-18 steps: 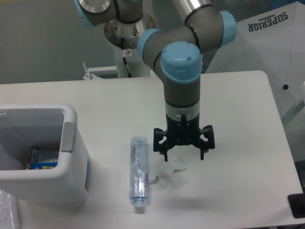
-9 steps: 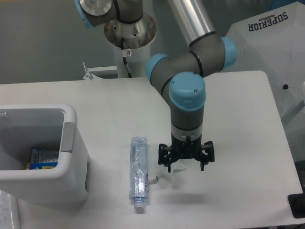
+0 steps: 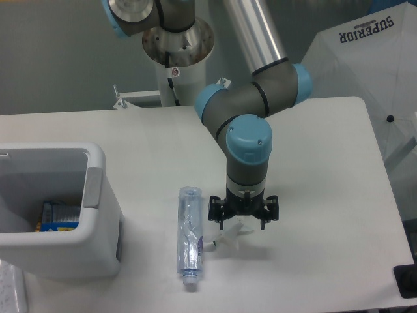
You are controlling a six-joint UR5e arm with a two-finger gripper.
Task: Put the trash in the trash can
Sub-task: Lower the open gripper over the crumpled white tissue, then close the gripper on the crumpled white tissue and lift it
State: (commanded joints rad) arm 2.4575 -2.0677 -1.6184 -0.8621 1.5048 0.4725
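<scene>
The crushed clear bottle (image 3: 189, 236) with a bluish label lies lengthwise on the white table, cap toward the front edge. The crumpled white wrapper (image 3: 229, 235) lies just to its right. My gripper (image 3: 242, 224) points straight down, low over the wrapper. Its jaws are open, above the wrapper's upper part, which they partly hide. The pale grey-white trash can (image 3: 98, 195) with a grey side handle stands at the left edge, well apart from the gripper.
A blue and yellow packet (image 3: 58, 216) lies inside the trash can. The robot base (image 3: 176, 45) stands at the back of the table. A white cloth printed SUPERIOR (image 3: 365, 45) is at the right, and a dark object (image 3: 405, 280) at the bottom right corner.
The gripper has come down from above the table toward the wrapper and shifted slightly left. The bottle and the trash can have not moved.
</scene>
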